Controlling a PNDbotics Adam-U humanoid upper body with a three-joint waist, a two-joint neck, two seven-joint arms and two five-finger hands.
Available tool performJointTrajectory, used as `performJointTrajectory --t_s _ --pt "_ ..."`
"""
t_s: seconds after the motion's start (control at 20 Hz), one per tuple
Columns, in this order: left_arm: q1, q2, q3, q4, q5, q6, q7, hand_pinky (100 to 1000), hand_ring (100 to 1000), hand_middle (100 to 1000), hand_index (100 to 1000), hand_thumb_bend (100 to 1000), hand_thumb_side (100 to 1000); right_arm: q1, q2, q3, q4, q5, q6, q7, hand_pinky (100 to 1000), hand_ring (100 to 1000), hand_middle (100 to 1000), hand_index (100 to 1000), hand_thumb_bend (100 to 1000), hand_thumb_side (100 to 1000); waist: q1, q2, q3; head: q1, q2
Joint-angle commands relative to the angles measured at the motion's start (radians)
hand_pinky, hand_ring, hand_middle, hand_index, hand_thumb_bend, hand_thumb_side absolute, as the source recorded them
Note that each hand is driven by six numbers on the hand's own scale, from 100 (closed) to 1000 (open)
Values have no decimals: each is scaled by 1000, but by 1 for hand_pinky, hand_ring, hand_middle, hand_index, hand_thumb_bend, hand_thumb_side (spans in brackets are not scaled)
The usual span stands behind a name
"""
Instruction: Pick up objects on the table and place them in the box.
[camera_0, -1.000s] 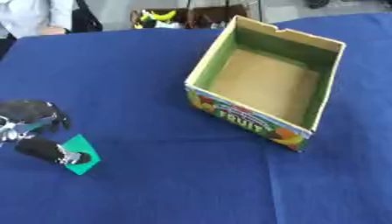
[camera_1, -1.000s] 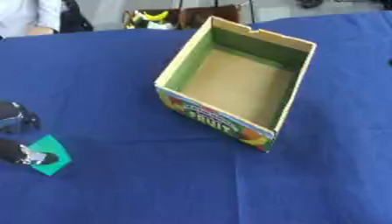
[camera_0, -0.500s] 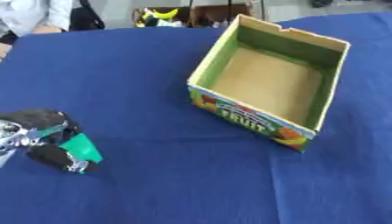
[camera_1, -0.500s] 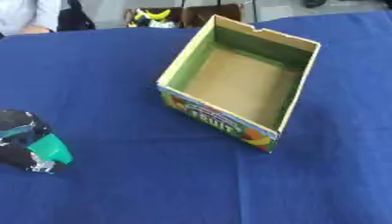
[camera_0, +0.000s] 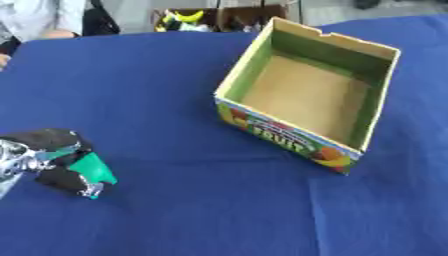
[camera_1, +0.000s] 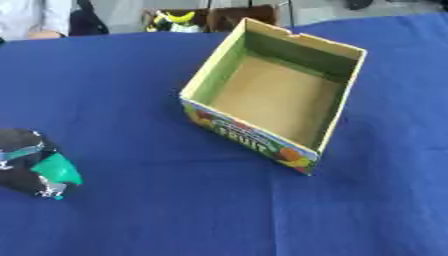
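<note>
Open cardboard box (camera_0: 308, 95) standing on the blue table (camera_0: 175, 90), right of centre and set at an angle, 1 corner toward the viewer. Its inside shows a bare tan floor and green walls; nothing lies in it. The near outer wall carries a colourful fruit print with the word "FRUIT" in pale capitals; no other writing can be read. The far wall has a small notch cut in its top edge.

Left hand (camera_0: 48, 162), black with silver parts, at the table's left side, well apart from the box. Its fingers are curled round a small green object (camera_0: 92, 168), of which only a wedge of green shows between the fingers; its kind cannot be told. The right hand shows in neither view.
</note>
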Motion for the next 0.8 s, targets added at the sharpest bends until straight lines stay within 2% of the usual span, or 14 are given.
performJointTrajectory --t_s 0.05,0.1,0.35,0.5,0.8 --pt "-5 17 -1 1 -4 1 -5 408 523 544 772 507 760 -9 -16 -7 -12 -1 -1 -5 870 893 754 896 100 1000 -3 -16 0 3 -10" --pt "-6 17 -1 -1 -4 1 -5 398 515 535 768 458 760 -9 -16 -7 -12 -1 -1 -6 870 893 754 896 100 1000 -2 -16 0 3 -9" --pt "-9 19 3 -13 -2 5 -5 366 493 515 764 367 737 -8 -16 -8 -12 -1 0 -10 871 893 754 896 100 1000 -1 -18 0 2 -6" --pt "-10 20 8 -20 -1 12 -5 331 473 495 760 272 710 -7 -16 -8 -12 -1 0 -11 872 893 754 896 100 1000 0 -19 1 1 -5" --pt "-15 32 19 -33 -12 23 -5 301 458 482 754 180 652 -3 -17 -8 -12 -1 0 -13 872 894 754 896 100 1000 3 -24 3 -1 -3"
